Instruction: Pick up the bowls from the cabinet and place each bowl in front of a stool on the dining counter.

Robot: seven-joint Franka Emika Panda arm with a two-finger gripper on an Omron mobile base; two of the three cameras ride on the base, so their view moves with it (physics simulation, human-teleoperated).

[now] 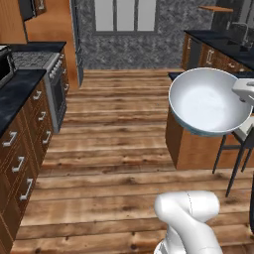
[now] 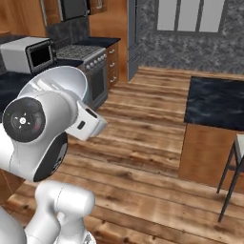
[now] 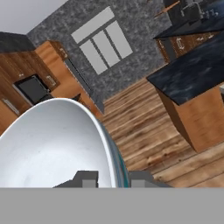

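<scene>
bowl (image 1: 208, 101): white inside, teal outside, held up in the air and tipped on its side, its rim between the fingers (image 3: 87, 178).
dining counter (image 2: 214, 102): black veined tabletop on a reddish-brown base, behind and below the bowl.
stool (image 1: 243, 136): cream seat, thin dark legs, just beside the counter.

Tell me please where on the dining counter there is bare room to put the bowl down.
The black marble top of the dining counter looks bare across its visible part, from the near edge above the stool back toward the window wall. The bowl is pinched at its rim in the tool. No crowded part shows.
</scene>
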